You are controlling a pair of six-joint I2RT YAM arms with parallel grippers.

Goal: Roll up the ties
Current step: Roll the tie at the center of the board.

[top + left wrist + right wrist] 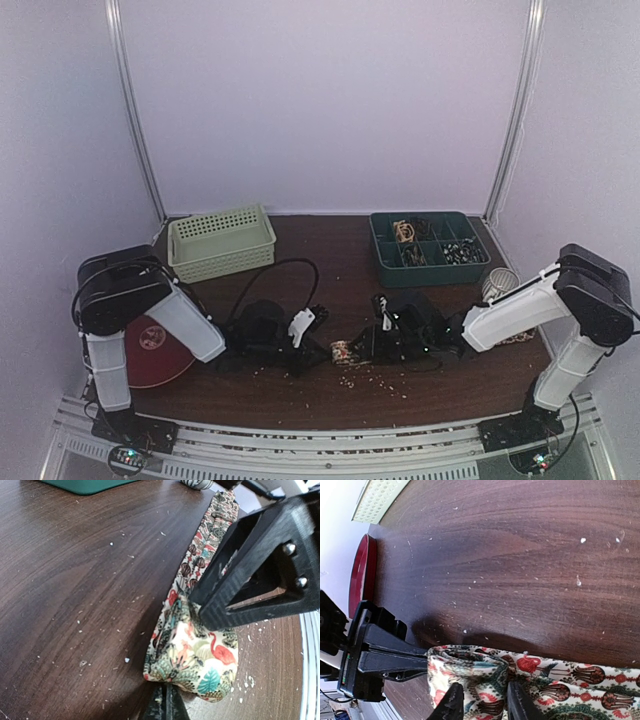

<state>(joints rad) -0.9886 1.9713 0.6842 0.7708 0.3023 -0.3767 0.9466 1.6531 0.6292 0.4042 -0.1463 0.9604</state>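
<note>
While the left end effector pinches the tie, the right end effector straddles it, jaws parted.

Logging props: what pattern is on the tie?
Cream, printed with pink-red flamingos and teal leaves; the tie shows best in the left wrist view.
</note>
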